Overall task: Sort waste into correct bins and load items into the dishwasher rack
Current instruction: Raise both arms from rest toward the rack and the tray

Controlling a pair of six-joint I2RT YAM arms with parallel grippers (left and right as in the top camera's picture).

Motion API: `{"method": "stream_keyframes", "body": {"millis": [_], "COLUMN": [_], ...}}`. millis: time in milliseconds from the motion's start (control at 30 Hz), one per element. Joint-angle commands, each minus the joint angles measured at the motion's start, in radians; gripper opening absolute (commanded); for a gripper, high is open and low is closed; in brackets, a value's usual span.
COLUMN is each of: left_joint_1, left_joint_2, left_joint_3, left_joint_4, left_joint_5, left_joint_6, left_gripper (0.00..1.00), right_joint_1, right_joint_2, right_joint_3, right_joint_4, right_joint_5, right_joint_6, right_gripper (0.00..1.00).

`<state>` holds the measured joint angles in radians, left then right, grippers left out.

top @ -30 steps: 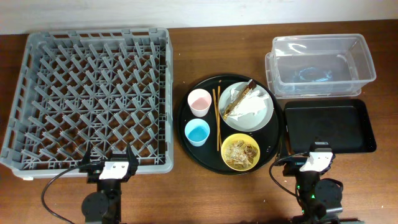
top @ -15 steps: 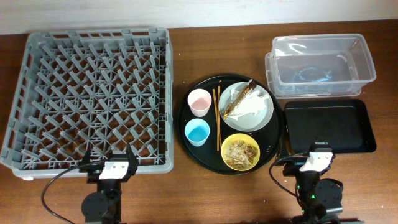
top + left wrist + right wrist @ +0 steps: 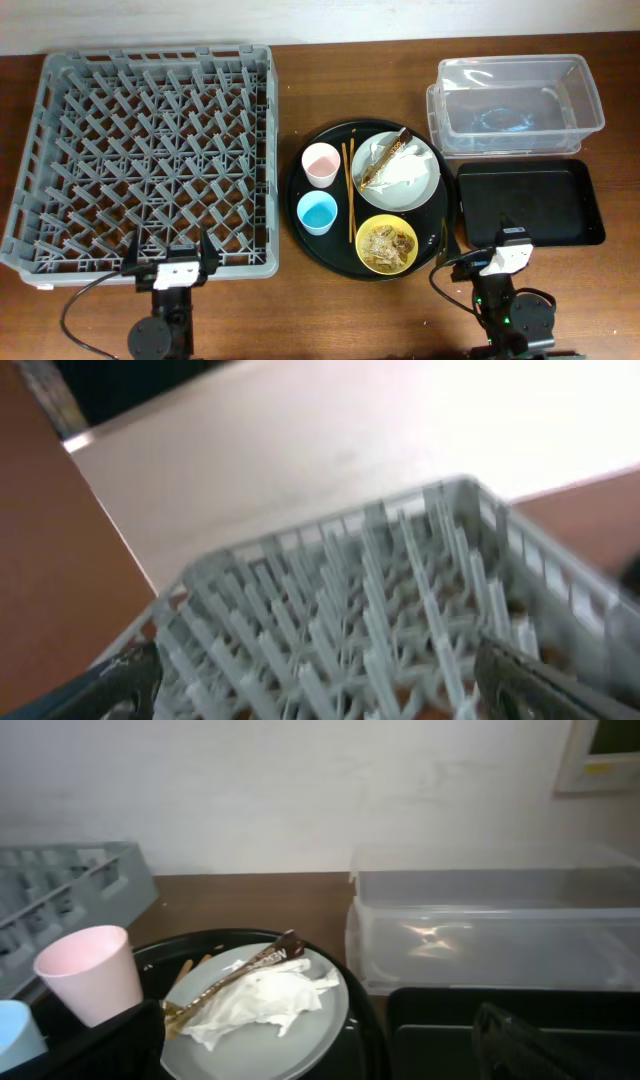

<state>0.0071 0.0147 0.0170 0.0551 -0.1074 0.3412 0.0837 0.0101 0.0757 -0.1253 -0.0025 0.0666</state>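
Observation:
The grey dishwasher rack (image 3: 140, 140) fills the left and shows blurred in the left wrist view (image 3: 350, 600). A round black tray (image 3: 335, 245) holds the plate (image 3: 420, 180) with crumpled paper and wrapper (image 3: 385, 165), pink cup (image 3: 321, 163), blue cup (image 3: 318, 212), chopsticks (image 3: 349, 190) and yellow bowl (image 3: 387, 244) of tan scraps. The clear tub (image 3: 580, 100) and black tray (image 3: 525, 200) are on the right. My left gripper (image 3: 167, 272) is open and empty in front of the rack. My right gripper (image 3: 500, 258) is open and empty, facing the plate (image 3: 310, 1020).
Both arm bases stand at the table's front edge. A wall rises behind the table. Bare brown table lies between the rack and the round tray.
The left gripper has risen slightly at the rack's front edge. The right gripper has barely moved. No object has moved.

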Motion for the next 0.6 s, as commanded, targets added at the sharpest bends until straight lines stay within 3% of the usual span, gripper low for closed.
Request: {"method": "stream_keyframes", "body": {"millis": [0,100,200,333,467,567], "left_joint_1": [0.005,0.005,0.005,0.005,0.005,0.005], "left_joint_2": [-0.008,-0.006,0.025,0.155,0.368,0.578], "left_joint_3": [0.003,0.037,0.119,0.284,0.483,0.658], "left_joint_4": [0.08,0.148,0.153,0.139,0.049,-0.053], "left_joint_5": [0.006,0.005,0.003,-0.005,-0.001,0.01], "left_joint_6": [-0.192,-0.191,-0.191,-0.191,-0.191,-0.191], "left_gripper": [0.99,0.99,0.99,0.99,0.99,0.99], "right_joint_1": [-0.006,-0.006,-0.006,-0.006,-0.006,-0.005], "right_joint_2": [-0.003,0.03,0.132,0.389,0.727,0.959], "right_joint_3": [0.064,0.144,0.244,0.465,0.758,1.022], "right_joint_4": [0.007,0.006,0.006,-0.031,-0.113,-0.294], "right_joint_5": [-0.028,-0.043,-0.043,-0.106,-0.291,-0.354], "right_joint_6": [-0.011,-0.111,-0.12,-0.145,-0.14,-0.101], "right_gripper": [0.98,0.98,0.98,0.99,0.99,0.98]}}
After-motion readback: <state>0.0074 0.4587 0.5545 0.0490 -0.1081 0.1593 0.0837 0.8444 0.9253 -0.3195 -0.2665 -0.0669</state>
